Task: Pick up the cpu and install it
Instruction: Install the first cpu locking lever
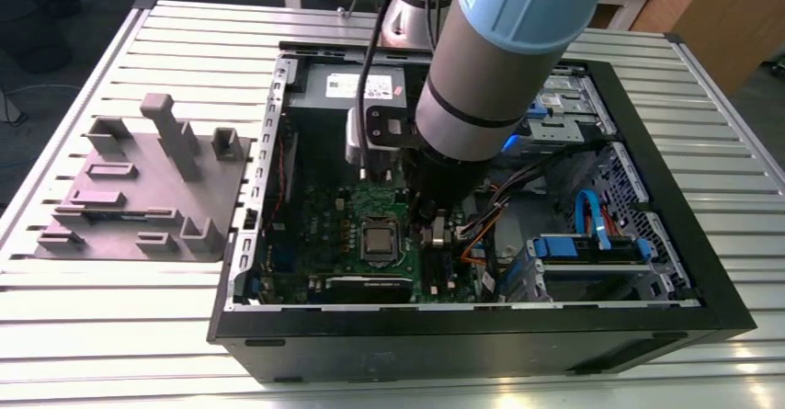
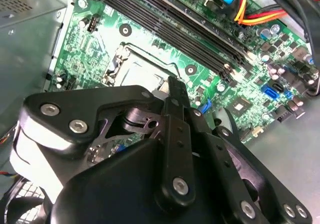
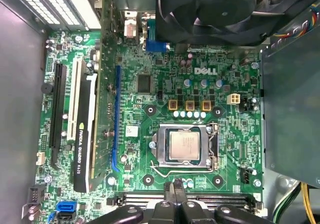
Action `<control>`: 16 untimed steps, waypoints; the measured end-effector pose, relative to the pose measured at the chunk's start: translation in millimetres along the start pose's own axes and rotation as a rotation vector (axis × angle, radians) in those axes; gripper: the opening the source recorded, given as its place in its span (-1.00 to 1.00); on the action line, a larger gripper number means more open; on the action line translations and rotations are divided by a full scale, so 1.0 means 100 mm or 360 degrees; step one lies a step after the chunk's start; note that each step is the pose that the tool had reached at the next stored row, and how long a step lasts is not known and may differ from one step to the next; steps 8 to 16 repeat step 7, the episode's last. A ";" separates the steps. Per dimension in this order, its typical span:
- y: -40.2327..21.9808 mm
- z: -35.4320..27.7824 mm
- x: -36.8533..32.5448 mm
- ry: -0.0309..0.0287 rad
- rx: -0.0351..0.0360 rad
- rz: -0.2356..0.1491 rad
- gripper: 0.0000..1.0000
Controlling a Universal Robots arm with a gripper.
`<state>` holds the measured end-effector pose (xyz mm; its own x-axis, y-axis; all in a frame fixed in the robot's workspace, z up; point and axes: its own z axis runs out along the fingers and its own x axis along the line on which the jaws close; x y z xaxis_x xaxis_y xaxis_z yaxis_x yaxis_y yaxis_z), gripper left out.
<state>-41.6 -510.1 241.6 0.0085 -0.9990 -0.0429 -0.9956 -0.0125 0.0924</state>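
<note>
We see the arm reaching down into the open computer case (image 1: 687, 271) that lies on the slatted bench (image 1: 147, 326), with our claw (image 3: 176, 193) hanging just above the green motherboard (image 3: 150, 119). In the first wrist view the claw's fingers (image 3: 176, 191) stand pressed together with nothing between them, their tips over the edge of the board where the long black memory slots (image 3: 190, 199) run. The cpu (image 3: 183, 145) sits flat in its socket, framed by the metal bracket (image 3: 162, 159), just beyond the fingertips and not touching them. A wire retention lever (image 3: 170, 171) lies between the claw and the socket. In the second wrist view the socket's pale top (image 2: 137, 74) shows just past the closed finger (image 2: 176, 92), with the memory slots (image 2: 170, 29) farther off. In the exterior view a grey holder block (image 1: 147, 188) with upright posts stands on the bench well away from the claw, outside the case.
</note>
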 end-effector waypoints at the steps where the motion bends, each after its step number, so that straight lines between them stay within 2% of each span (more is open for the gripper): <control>1: 0.000 0.000 0.000 0.00001 0.0000 0.0000 -0.79; 16: 0.000 -0.001 0.000 -0.00002 0.0000 0.0000 -0.79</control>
